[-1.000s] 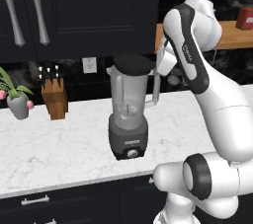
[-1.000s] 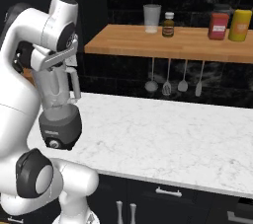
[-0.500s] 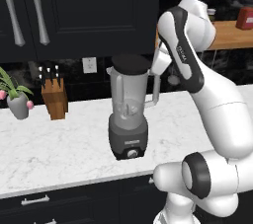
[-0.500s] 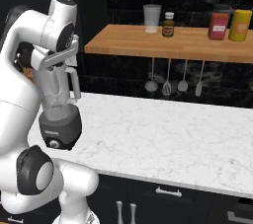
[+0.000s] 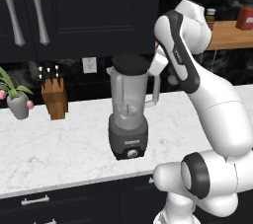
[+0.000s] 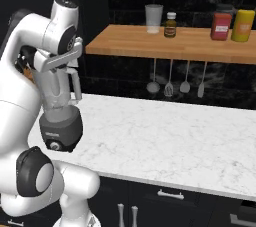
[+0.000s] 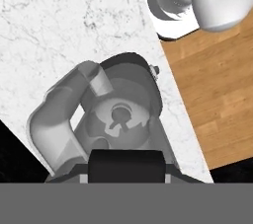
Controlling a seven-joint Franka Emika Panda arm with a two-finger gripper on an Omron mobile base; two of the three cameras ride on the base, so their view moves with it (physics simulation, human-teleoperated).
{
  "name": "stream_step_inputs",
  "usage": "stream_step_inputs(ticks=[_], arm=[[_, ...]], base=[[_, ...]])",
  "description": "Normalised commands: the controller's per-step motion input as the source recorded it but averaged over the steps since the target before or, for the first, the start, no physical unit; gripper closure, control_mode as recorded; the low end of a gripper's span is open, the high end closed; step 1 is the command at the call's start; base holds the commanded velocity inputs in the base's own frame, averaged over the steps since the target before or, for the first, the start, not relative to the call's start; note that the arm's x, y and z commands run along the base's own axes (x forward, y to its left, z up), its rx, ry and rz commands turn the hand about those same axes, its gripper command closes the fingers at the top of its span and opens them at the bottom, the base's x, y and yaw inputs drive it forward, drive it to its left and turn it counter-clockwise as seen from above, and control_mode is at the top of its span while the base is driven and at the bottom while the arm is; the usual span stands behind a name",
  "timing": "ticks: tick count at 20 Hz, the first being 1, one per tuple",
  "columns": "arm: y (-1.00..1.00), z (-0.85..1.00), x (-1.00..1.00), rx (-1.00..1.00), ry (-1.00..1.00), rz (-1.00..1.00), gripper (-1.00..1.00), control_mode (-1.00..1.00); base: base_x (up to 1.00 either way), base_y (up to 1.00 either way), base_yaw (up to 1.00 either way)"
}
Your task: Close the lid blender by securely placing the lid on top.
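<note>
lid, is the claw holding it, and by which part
Yes: the claw is shut on the lid, apparently at its rim, above the blender.

The lid (image 5: 130, 63) looks matt black, like plastic. The blender (image 5: 129, 114) has a translucent grey jar, smooth and faintly glossy, on a dark grey matt base. The desk (image 5: 54, 144) is polished white marble with grey veins. The shelf (image 6: 200, 45) and knife block (image 5: 54, 98) are wood; the cabinet handles (image 5: 12, 18) look like brushed metal.
</note>
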Motion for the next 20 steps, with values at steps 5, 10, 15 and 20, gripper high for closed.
stream_step_inputs(ticks=[5, 10, 15, 20], arm=[[0.07, -0.07, 0.1, 0.0, 0.0, -0.05, 1.0, -1.0], [0.16, -0.06, 0.11, -0.01, 0.0, -0.04, 1.0, -1.0], [0.2, -0.04, 0.11, -0.02, 0.0, -0.03, 1.0, -1.0], [0.21, -0.03, 0.1, -0.02, 0.0, -0.03, 1.0, -1.0]], base=[[0.0, 0.0, 0.0], [0.0, 0.0, 0.0], [0.0, 0.0, 0.0], [0.0, 0.0, 0.0]])
